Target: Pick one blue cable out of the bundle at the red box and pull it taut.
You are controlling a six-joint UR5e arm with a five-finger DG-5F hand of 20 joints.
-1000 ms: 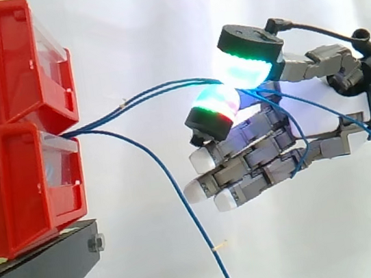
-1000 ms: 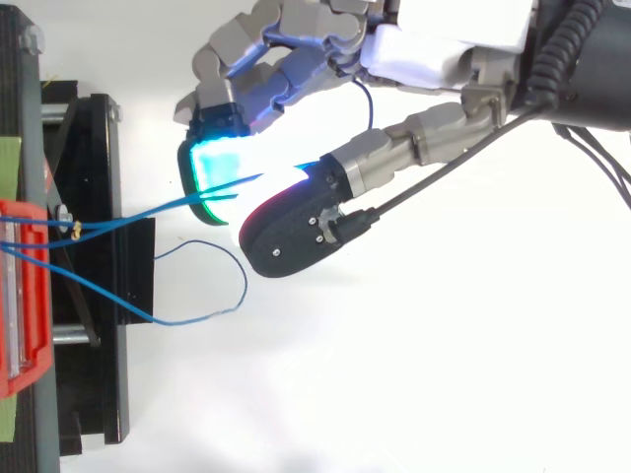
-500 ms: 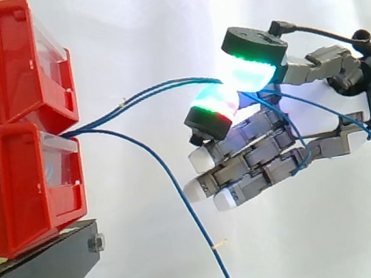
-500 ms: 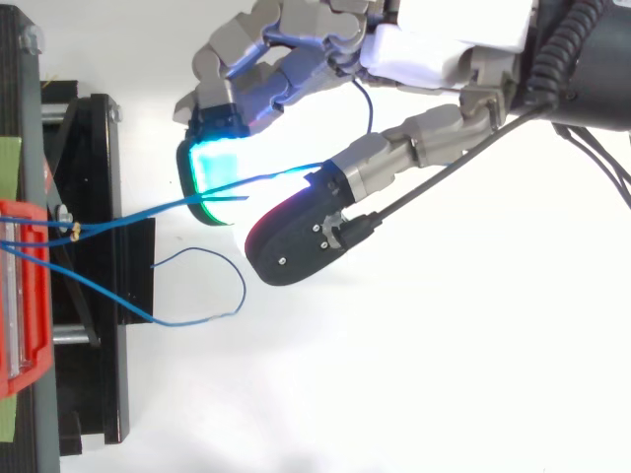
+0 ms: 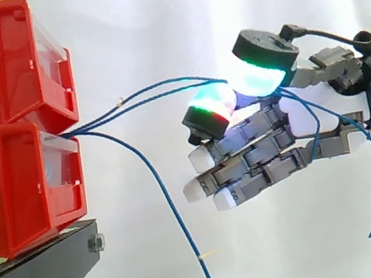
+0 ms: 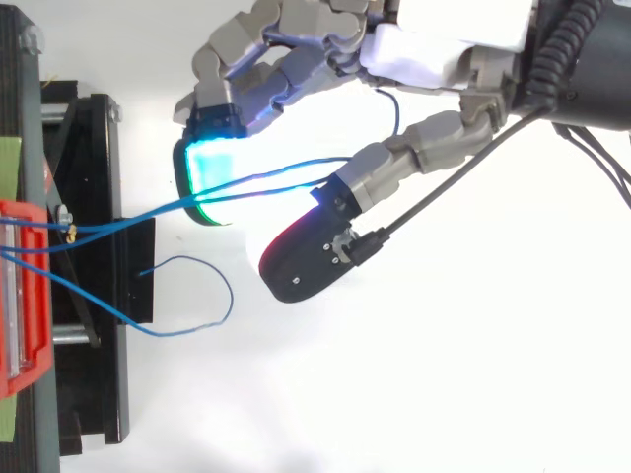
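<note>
Closing risks pinching both blue cables (image 6: 148, 211) from the nine-o'clock red box (image 5: 12, 184), since parted pads (image 6: 212, 172) of the hand (image 6: 444, 49) straddle the pair.

**Red, blue and a glow**

The bins (image 5: 11, 129) are red, the stand (image 5: 44, 266) is black and the curtain (image 5: 155, 19) is white. The cables (image 5: 166, 198) are blue. The hand (image 5: 296, 118) is grey with a white palm. Its pads (image 5: 259, 79) glow cyan edged with green and red, or plain white.
</note>
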